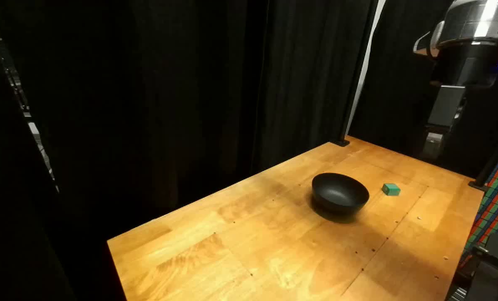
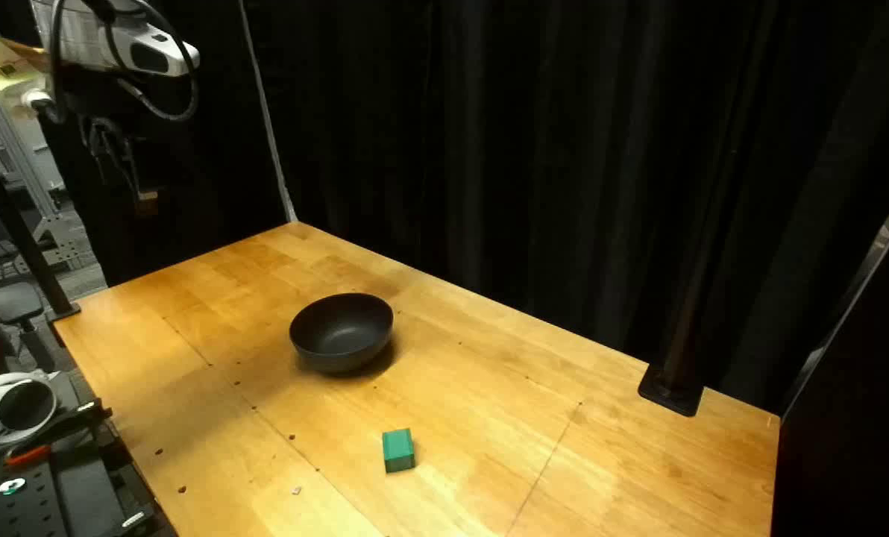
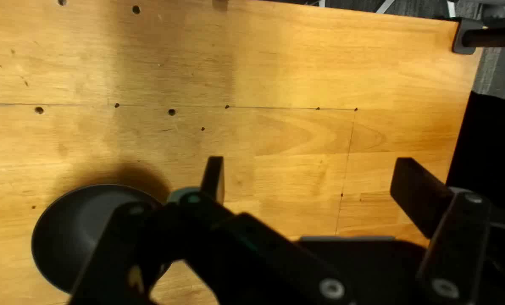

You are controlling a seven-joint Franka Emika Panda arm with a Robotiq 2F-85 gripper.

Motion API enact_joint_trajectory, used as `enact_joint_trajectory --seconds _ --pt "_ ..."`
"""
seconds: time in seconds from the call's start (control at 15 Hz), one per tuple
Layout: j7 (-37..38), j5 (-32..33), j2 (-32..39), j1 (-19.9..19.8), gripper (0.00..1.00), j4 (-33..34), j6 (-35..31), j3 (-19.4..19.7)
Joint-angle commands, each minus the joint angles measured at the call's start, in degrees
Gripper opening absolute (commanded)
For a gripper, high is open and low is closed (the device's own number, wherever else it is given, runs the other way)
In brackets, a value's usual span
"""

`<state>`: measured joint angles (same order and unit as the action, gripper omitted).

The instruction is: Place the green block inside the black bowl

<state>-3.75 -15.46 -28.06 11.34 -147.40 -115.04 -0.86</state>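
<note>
The small green block (image 1: 391,189) lies on the wooden table beside the black bowl, apart from it. It also shows in an exterior view (image 2: 398,450), and is out of view in the wrist view. The round black bowl (image 1: 340,194) stands upright and empty; it shows in an exterior view (image 2: 341,333) and at the lower left of the wrist view (image 3: 70,237), partly hidden by a finger. My gripper (image 3: 309,176) is open with nothing between its fingers. In both exterior views the gripper (image 1: 433,142) hangs high above the table's end (image 2: 127,179), away from block and bowl.
The wooden table (image 1: 249,234) has black posts with foot plates at its edges, one in an exterior view (image 2: 672,388) and one in the wrist view (image 3: 466,38). Black curtains (image 2: 489,149) hang behind it. A dark equipment bench (image 2: 64,470) adjoins one side.
</note>
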Motion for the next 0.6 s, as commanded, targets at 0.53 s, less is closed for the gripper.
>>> enact_joint_trajectory --seconds 0.53 --pt "6.87 15.77 13.8 -11.1 1.0 -3.49 -29.38 -2.35"
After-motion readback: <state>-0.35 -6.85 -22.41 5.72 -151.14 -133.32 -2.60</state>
